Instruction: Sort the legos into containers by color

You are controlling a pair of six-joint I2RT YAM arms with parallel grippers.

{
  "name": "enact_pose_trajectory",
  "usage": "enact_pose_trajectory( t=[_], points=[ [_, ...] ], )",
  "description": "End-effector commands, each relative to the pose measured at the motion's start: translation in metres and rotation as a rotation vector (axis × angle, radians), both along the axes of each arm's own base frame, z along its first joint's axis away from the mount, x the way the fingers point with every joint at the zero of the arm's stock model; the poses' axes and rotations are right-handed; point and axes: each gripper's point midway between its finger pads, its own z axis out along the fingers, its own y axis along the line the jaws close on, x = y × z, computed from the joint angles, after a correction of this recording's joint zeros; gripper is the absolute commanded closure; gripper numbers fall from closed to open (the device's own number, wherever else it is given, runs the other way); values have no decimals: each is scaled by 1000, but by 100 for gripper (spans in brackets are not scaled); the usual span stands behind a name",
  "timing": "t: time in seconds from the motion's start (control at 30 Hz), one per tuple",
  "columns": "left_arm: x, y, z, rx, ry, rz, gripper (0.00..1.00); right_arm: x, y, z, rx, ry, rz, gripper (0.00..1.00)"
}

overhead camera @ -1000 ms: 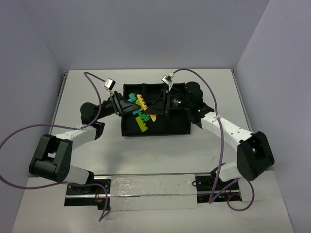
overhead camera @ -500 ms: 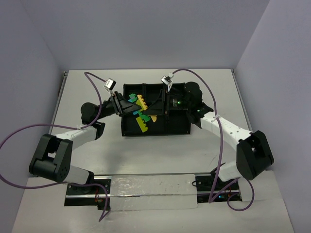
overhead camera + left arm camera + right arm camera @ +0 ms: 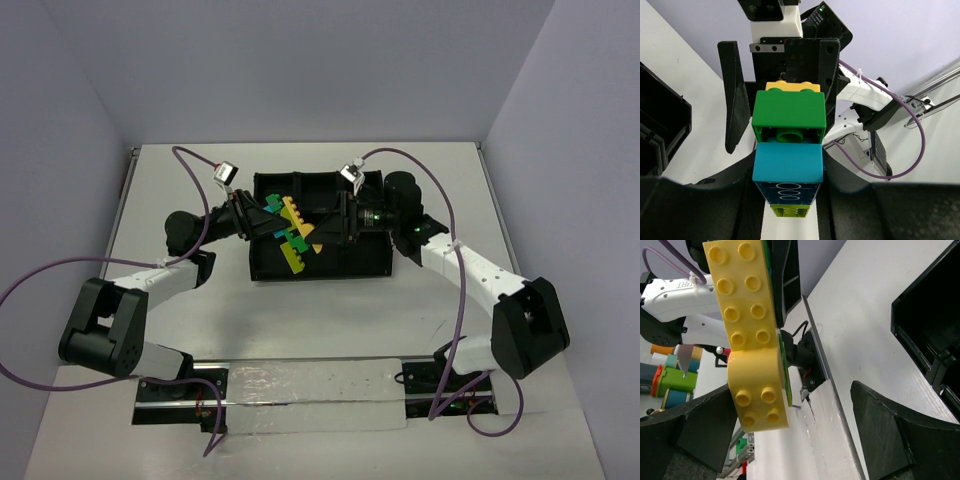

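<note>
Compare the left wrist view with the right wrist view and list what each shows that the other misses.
Left wrist only: the broad sides of the green brick and teal brick of the lego cluster. Right wrist only: the studded face of the yellow bricks. Both: that cluster pinched in the left gripper, the open right gripper, and part of the black tray.

A stuck-together lego cluster [image 3: 291, 236] (yellow, green, teal and lime bricks) hangs tilted above the black divided tray [image 3: 362, 262], over its left compartments. Yellow sits farthest, lime nearest.
</note>
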Motion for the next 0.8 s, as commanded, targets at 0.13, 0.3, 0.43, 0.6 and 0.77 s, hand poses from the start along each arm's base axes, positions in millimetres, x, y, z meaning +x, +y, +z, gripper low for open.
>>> enact_pose_trajectory(
  t=[0.13,0.3,0.43,0.6,0.77],
  points=[
    [-12,7,40,-56,-247,14,100,-17,-11,15,14,-71,37,17],
    [-11,7,41,-55,-249,14,100,-21,-12,17,17,-80,42,23],
    [-11,7,41,-56,-248,12,100,-22,-12,19,22,-87,45,34],
    [-11,7,42,-56,-252,11,100,-23,-13,15,20,-80,48,60],
    [-11,9,41,-50,-254,10,100,-21,-16,10,14,-86,26,89]
  ],
)
